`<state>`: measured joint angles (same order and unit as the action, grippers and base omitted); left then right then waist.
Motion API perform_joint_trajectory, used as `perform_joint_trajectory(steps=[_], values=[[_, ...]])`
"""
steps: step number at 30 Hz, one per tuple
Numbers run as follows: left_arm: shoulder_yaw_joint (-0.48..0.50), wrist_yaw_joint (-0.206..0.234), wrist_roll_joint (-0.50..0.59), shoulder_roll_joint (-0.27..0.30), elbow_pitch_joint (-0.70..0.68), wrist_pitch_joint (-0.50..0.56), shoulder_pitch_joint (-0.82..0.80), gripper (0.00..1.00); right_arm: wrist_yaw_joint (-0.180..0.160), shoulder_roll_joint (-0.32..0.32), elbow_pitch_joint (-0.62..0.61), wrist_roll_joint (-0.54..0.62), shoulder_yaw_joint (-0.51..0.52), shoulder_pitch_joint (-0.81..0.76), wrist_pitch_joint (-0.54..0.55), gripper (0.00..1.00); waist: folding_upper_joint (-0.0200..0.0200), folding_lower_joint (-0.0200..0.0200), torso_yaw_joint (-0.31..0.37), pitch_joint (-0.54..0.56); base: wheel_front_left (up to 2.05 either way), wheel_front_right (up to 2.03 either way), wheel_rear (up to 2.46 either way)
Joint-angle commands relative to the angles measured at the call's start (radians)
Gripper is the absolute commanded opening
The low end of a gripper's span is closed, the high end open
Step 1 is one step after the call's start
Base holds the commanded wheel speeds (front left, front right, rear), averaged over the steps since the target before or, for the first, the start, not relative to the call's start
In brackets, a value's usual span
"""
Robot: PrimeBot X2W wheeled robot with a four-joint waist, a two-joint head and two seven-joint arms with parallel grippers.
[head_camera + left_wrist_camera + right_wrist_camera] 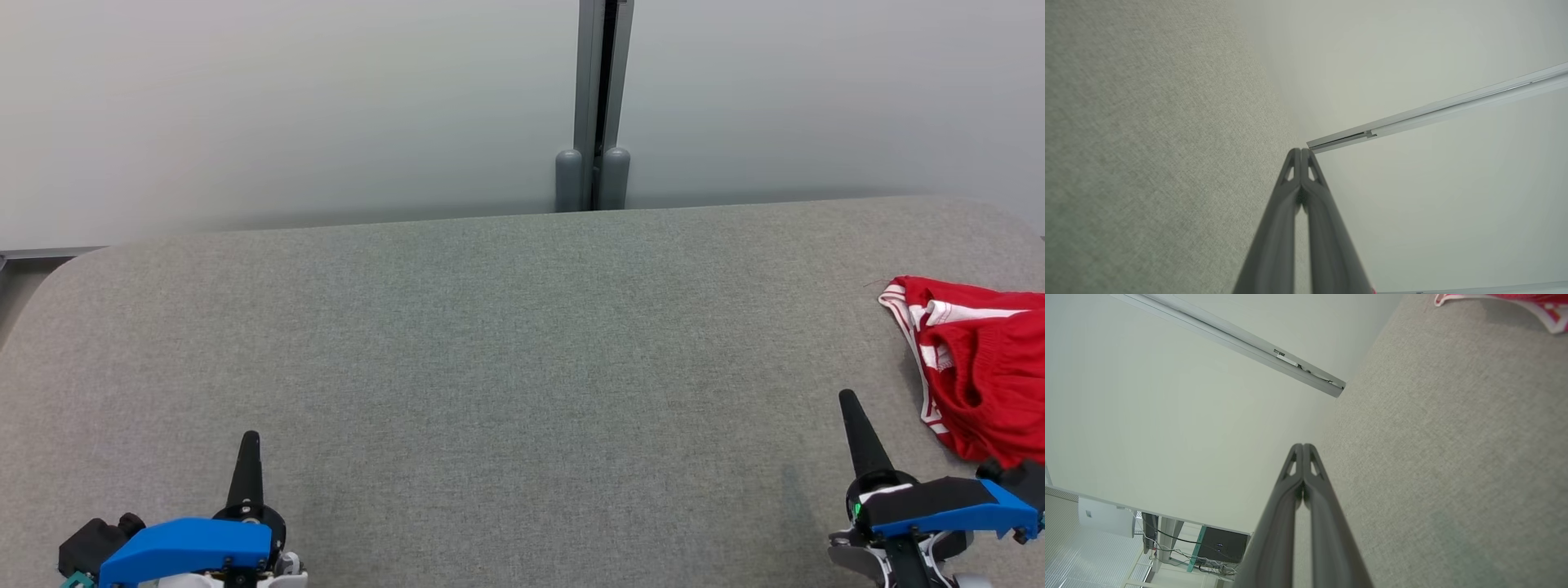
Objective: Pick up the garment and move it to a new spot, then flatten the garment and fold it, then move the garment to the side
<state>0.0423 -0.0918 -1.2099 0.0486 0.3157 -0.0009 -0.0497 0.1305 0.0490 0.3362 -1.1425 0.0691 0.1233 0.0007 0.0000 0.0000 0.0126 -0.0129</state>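
garment (988, 384): red with white trim, folded at the right edge of your tabletop (506, 359), not held.
left gripper (249, 441): fingers pressed together, empty.
right gripper (846, 398): fingers pressed together, empty, near the garment.

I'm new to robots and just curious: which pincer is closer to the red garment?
The right. The right pincer sits just left of the red garment, near the right end of the table. The left pincer is far across the table, toward its left end.
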Motion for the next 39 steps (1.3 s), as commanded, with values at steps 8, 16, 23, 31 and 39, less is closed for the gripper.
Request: perform_joint_trajectory(steps=[8, 16, 23, 31, 39], values=[[0.018, -0.014, -0.084, 0.002, -0.025, 0.025, -0.032, 0.0, 0.0, 0.002, -0.029, -0.098, 0.012, -0.006, 0.025, 0.0, 0.0, 0.0, -0.002, 0.001, 0.0, 0.0, 0.0], [0.03, -0.019, -0.149, 0.002, -0.034, 0.044, -0.04, 0.0, 0.0, 0.002, -0.043, -0.174, 0.019, -0.008, 0.044, 0.0, 0.0, 0.0, -0.004, 0.003, 0.0, 0.0, 0.0], [0.038, -0.024, -0.201, 0.002, -0.043, 0.06, -0.045, 0.0, 0.0, 0.002, -0.054, -0.236, 0.025, -0.011, 0.058, 0.0, 0.0, 0.0, -0.005, 0.004, 0.0, 0.0, 0.0], [0.049, -0.03, -0.259, 0.002, -0.051, 0.076, -0.05, 0.0, 0.0, 0.002, -0.065, -0.304, 0.031, -0.014, 0.076, 0.0, 0.0, 0.0, -0.007, 0.006, 0.0, 0.0, 0.0], [0.061, -0.035, -0.32, 0.002, -0.06, 0.094, -0.058, 0.0, 0.0, 0.002, -0.079, -0.374, 0.038, -0.018, 0.093, 0.0, 0.0, 0.0, -0.009, 0.007, 0.0, 0.0, 0.0]])
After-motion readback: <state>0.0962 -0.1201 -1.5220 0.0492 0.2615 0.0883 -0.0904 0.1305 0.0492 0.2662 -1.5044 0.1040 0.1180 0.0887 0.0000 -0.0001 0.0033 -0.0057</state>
